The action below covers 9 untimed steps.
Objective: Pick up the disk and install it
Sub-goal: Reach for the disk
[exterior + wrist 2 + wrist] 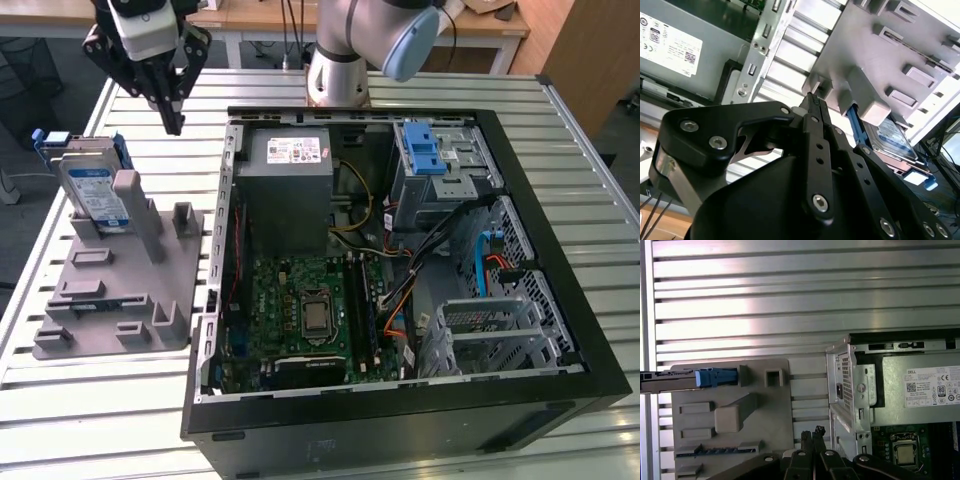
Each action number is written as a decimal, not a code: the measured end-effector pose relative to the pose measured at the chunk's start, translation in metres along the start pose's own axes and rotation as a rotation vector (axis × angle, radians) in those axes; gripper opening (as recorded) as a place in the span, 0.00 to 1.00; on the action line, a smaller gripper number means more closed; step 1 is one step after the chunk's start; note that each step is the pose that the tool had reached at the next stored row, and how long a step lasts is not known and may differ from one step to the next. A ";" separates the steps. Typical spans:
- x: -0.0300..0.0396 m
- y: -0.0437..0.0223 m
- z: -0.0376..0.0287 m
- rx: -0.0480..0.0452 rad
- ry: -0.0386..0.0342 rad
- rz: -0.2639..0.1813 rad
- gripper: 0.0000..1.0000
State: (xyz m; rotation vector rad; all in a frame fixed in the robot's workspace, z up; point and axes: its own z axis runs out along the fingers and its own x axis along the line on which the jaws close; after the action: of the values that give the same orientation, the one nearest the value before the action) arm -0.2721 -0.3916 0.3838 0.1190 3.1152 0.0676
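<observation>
One arm (345, 40) is there, carrying one gripper (173, 122) with two jaws. One disk (92, 190) is in view, framed by two blue rails (119, 150), one on each side. One grey holder (110, 290) lies on the one worktop (590, 150); it bears several raised blocks (183, 220), too many partly hidden for a sure count. One open case (400, 430) lies beside it. Inside are one power supply (290, 185) bearing one white sticker (295, 152), one drive cage (455, 165) with one blue latch (422, 150), one motherboard (270, 300) and one processor socket (316, 311).

The disk (92, 190) stands in the holder (110, 290) (at the exterior view's left).
</observation>
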 end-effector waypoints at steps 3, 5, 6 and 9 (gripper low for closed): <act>0.0137 -0.0006 0.0008 0.0000 0.0000 0.000 0.15; 0.0220 0.0004 0.0018 0.0000 0.0000 0.000 0.15; 0.0251 0.0015 0.0024 -0.0002 0.0001 0.000 0.15; 0.0325 0.0038 0.0038 0.0002 0.0023 0.001 0.15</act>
State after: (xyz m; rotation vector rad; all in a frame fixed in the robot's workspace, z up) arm -0.3041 -0.3851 0.3795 0.1199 3.1174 0.0674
